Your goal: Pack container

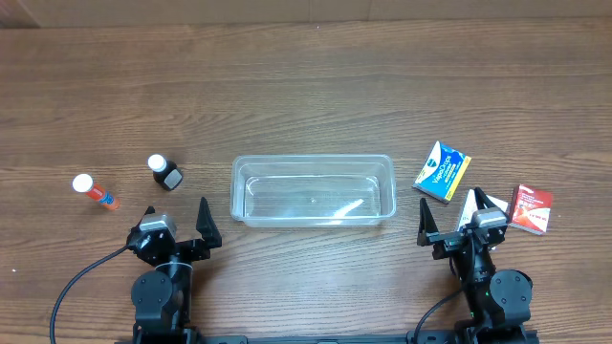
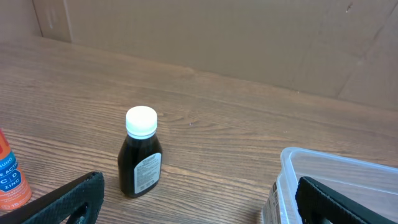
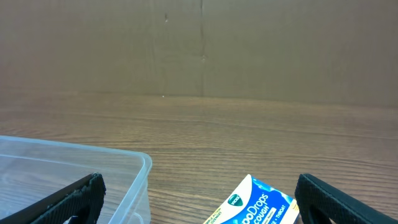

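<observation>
Both sets of jaws stand open, left gripper and right gripper. Blue box reads "Drops COUGH"; orange tube reads "ZINC"; container between them.

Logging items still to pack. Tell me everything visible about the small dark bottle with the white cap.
The dark bottle is small, with rounded shoulders, a white cap and a pale label; it looks like dark glass or plastic. It stands upright on the wooden table, left of the container and apart from it.
</observation>
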Robot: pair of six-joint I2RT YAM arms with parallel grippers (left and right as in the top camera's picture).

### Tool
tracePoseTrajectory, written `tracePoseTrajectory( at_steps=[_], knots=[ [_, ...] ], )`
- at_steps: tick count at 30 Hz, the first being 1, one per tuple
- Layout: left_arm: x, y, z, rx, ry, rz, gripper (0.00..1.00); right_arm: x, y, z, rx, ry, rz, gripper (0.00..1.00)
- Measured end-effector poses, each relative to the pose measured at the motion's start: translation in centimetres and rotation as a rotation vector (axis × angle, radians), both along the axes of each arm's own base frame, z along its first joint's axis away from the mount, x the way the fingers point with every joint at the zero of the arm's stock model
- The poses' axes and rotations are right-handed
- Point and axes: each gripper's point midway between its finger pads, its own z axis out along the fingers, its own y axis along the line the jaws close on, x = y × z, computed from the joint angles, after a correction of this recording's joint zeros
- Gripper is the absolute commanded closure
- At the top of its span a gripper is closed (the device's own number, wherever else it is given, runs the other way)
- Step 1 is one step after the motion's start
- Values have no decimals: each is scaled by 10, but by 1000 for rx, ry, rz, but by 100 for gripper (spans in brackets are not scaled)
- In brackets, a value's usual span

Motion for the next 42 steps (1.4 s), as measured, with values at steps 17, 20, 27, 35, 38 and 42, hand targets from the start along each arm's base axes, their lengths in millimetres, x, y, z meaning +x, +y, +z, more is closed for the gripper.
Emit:
tracePoseTrajectory(
  at_steps=[17, 20, 27, 35, 38, 42],
  knots=[
    [0, 0, 0, 0, 0, 0, 0, 0, 0, 0, 0, 0, 0, 0],
    [0, 0, 0, 0, 0, 0, 0, 0, 0, 0, 0, 0, 0, 0],
    [0, 0, 0, 0, 0, 0, 0, 0, 0, 0, 0, 0, 0, 0],
    [0, 0, 0, 0, 0, 0, 0, 0, 0, 0, 0, -1, 0, 0],
    [0, 0, 1, -3, -5, 1, 0, 0, 0, 1, 4, -5, 0, 0],
    [0, 0, 2, -47, -9, 7, 0, 0, 0, -1, 52, 16, -3, 0]
  ],
)
